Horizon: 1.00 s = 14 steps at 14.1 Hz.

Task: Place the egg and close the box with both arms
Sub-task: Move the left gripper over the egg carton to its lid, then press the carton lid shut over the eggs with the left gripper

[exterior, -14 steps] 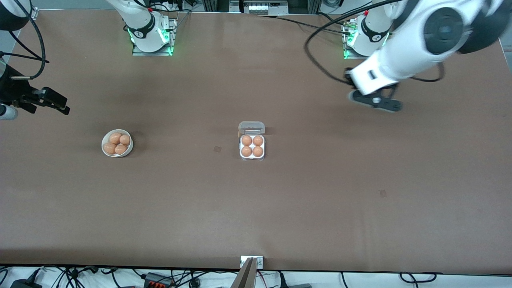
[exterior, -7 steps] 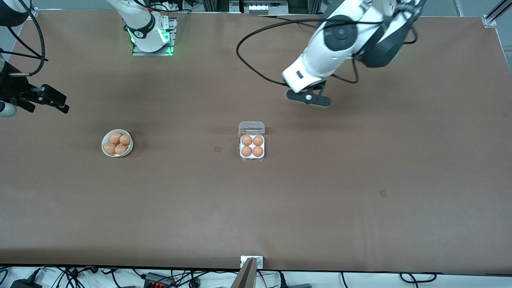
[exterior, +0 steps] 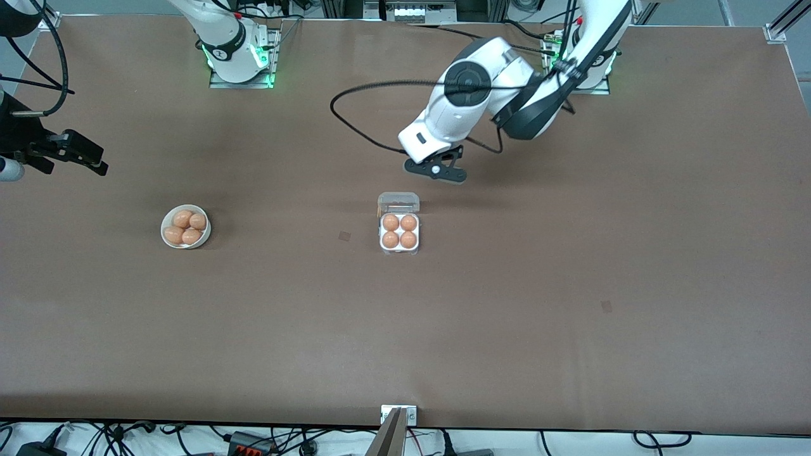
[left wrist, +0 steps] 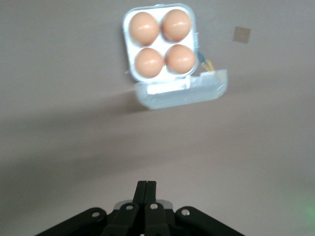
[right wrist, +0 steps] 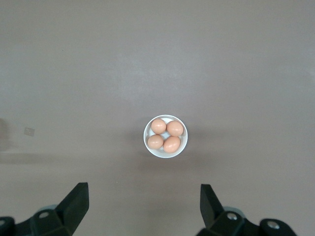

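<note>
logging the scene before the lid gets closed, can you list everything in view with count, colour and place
box: one, clear plastic with white tray, mid-table, lid open and standing at the edge farther from the front camera
eggs in box: four, orange-brown, one in each cell
bowl: one, white, round, toward the right arm's end of the table
eggs in bowl: four, orange-brown, piled together
table: one, brown
left gripper: one, black, fingers shut, over the table just short of the open lid
right gripper: one, black, fingers open, over the right arm's end of the table, waiting
</note>
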{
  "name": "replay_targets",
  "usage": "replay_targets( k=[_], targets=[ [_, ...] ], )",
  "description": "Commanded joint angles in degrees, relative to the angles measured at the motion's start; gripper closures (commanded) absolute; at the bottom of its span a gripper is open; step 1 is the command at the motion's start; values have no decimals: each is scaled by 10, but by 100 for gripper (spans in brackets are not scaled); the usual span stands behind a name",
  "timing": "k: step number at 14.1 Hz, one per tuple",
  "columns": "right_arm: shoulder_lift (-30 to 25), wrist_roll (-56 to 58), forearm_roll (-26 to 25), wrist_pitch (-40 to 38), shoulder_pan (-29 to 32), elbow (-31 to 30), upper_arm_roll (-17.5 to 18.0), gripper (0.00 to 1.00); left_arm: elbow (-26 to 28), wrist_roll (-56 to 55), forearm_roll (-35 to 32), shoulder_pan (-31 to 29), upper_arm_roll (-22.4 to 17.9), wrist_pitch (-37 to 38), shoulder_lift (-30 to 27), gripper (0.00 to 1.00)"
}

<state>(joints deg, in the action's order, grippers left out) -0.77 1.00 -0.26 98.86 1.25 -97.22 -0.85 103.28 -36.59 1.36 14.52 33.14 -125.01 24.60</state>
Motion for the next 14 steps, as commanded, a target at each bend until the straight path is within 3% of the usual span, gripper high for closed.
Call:
replay_targets(
  k=[1,4,6,9,14],
  targets=[
    [-5,8,-5,-9,2,4,3,0,-11,-14,-71,19,0,-61,51,99],
    [0,8,-5,-4,3,4,3,0,-13,-74,-158,35,0,-103,91,98],
    [0,8,-5,-6,3,5,3,0,-18,-87,-174,40,-4,-134,106,98],
    [0,8,-5,-6,3,5,3,0,-26,-87,-235,35,-22,-226,135,98],
    [-1,7,-4,-6,3,5,2,0,-47,-88,-242,31,-36,-252,144,98]
  ],
)
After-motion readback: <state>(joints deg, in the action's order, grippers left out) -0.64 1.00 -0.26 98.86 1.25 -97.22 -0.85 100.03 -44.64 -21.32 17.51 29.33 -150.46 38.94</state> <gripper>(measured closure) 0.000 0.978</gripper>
